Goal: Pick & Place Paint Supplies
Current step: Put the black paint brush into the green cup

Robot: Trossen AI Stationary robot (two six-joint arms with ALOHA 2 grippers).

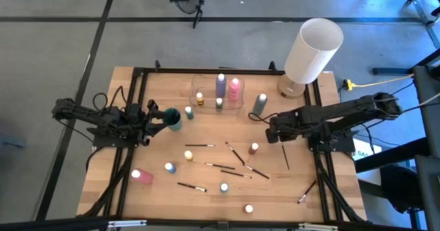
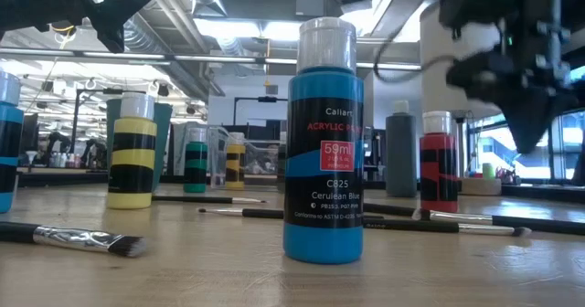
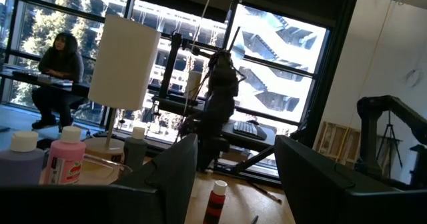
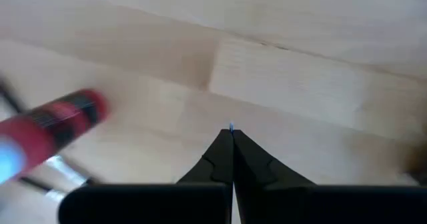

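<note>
the high view alone shows the whole layout: small paint bottles and thin paintbrushes [image 1: 237, 152] scattered over the pale wooden table [image 1: 158, 196], and a clear tray [image 1: 196, 88] near the far edge holding the purple bottle [image 1: 221, 84], the pink bottle [image 1: 234, 89] and two tiny bottles. the left gripper [image 1: 163, 116] is part open and empty above a teal cup [image 1: 172, 117] at the table's left side; the right gripper [image 1: 270, 126], fingers pressed shut, hangs near the grey bottle [image 1: 260, 104] and above the red bottle [image 1: 254, 148]. only the low view reads a label, "cerulean blue", on the glossy blue bottle [image 2: 324, 152], with a flat bristled brush [image 2: 87, 240] lying in front. the right wrist view shows plain wood grain and the red bottle [image 4: 50, 131]. a white cylindrical lamp [image 1: 313, 50] stands at the far right corner.
</note>
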